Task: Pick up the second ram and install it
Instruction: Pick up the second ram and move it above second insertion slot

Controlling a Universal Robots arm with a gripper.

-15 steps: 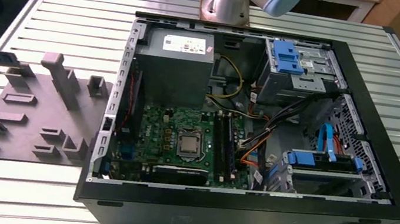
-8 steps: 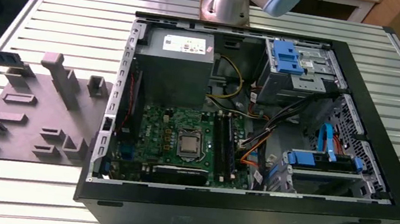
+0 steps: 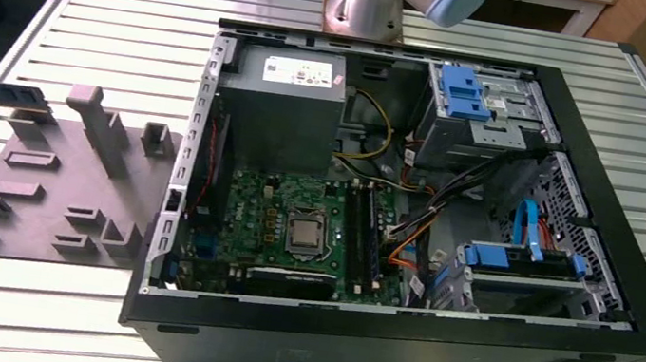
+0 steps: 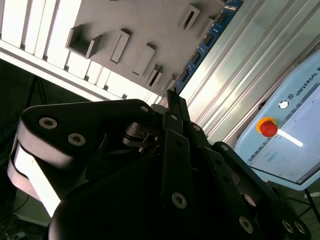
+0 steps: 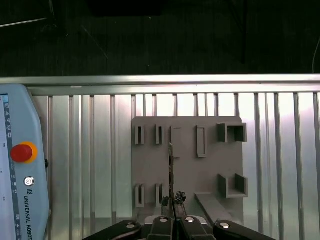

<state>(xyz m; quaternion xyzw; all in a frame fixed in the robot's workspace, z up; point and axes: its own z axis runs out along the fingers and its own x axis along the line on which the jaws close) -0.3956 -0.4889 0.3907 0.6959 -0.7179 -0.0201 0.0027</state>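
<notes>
The second ram [image 5: 171,167] is a thin dark strip, seen edge-on in the first wrist view, with my gripper [image 5: 171,202] shut on its near end. It hangs above the grey holder plate [image 5: 187,167] on the slatted table. In the second wrist view the ram [image 4: 207,42] sticks out past the gripper [image 4: 172,97] as a long strip with small blocks. The exterior view has the ram [image 3: 1,92] level in the air at the far left, over the grey holder plate [image 3: 33,195]. The green board [image 3: 291,224] with its black slots [image 3: 361,230] lies inside the open computer case [image 3: 401,346].
Grey uprights [image 3: 101,124] rise from the holder plate just below the ram. A power supply [image 3: 283,108], blue drive brackets [image 3: 465,92] and cable bundles [image 3: 419,224] crowd the case. A pendant with a red button [image 5: 22,152] lies on the table beside the plate.
</notes>
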